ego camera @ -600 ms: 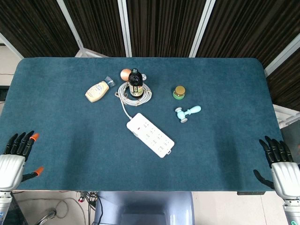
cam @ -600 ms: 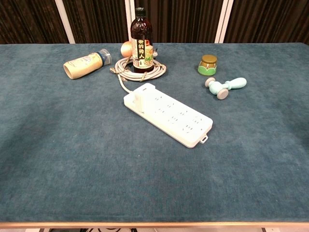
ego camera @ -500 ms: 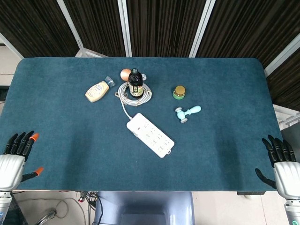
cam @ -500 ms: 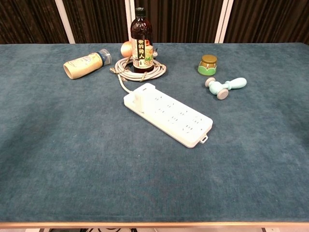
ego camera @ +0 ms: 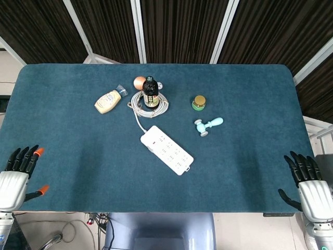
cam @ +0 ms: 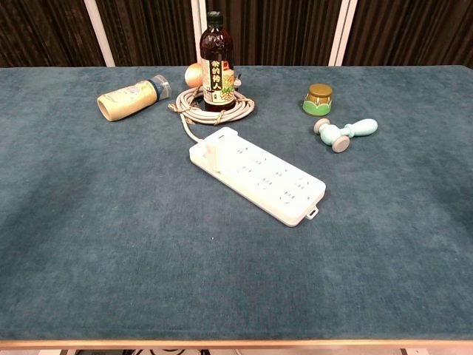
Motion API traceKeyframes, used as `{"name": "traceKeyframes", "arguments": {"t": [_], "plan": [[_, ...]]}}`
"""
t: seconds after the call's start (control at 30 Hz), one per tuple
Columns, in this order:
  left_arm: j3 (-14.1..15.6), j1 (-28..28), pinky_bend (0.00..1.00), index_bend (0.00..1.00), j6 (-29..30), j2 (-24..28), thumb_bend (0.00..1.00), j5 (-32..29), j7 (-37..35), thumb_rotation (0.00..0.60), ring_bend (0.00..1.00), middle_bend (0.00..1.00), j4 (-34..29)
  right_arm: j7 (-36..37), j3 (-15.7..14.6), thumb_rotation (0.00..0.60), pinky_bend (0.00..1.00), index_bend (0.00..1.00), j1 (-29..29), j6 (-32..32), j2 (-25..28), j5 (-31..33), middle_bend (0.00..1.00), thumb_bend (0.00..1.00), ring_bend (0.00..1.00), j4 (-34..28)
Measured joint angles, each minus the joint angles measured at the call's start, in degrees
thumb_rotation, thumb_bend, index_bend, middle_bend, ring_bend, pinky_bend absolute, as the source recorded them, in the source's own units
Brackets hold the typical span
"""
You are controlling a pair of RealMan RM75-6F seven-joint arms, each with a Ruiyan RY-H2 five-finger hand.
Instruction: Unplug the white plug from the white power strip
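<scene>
A: Where's the white plug (cam: pixel 215 147) relative to the hands?
B: Well apart from both. Left hand (ego camera: pixel 15 177) sits at the near left corner of the tabletop (ego camera: pixel 250 99), right hand (ego camera: pixel 308 183) at the near right corner. Both empty, fingers spread. Plug stands seated in the far-left end of the white power strip (ego camera: pixel 166 149), near mid-tabletop.

A: Look of the strip?
B: Long, flat, rounded rectangle of glossy white plastic, lying diagonally, rows of sockets on top. Plug is a small white block standing upright on it.

A: Cord?
B: Pale cable (cam: pixel 216 105) runs from the plug end toward the far edge, coiled round the foot of a dark glass bottle (cam: pixel 216 63).

A: Surface?
B: Teal, felt-like, matte nap.
</scene>
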Motion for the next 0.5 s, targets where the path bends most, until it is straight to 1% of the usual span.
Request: {"name": "traceKeyframes", "arguments": {"t": [0.13,0.27,0.43,0.5], "plan": [[-0.2,-0.5,0.0,0.02,-0.6,-0.2,0.04,0.0,0.9,0.6,0.0,0.01,-0.6,-0.4,-0.6,0.6,0.0,0.0,1.3,-1.6,-0.1,-2.4,0.0,0.32,0.0,0.0],[-1.0,-2.3,0.0,0.02,-2.8,-0.4,0.04,0.0,3.2,0.6,0.0,0.01,-2.8,-2.6,-0.9,0.6,0.0,0.0,3.3,-4.0,-1.0,-4.5,0.0,0.32,0.0,-0.3],[-3.0,-5.8,0.0,0.02,-7.1,-0.9,0.04,-0.8,6.6,0.6,0.0,0.01,-7.5,-7.9,-0.9,0.6,0.0,0.0,6.0,-8.3,-3.2,-6.0,0.0,0.43,0.0,-2.2],[-4.2,-7.8,0.0,0.03,-9.6,-1.2,0.04,-1.7,8.8,0.6,0.0,0.01,-9.8,-10.3,-0.9,0.6,0.0,0.0,7.0,-10.3,-4.3,-6.4,0.0,0.49,0.0,-3.1]]}}
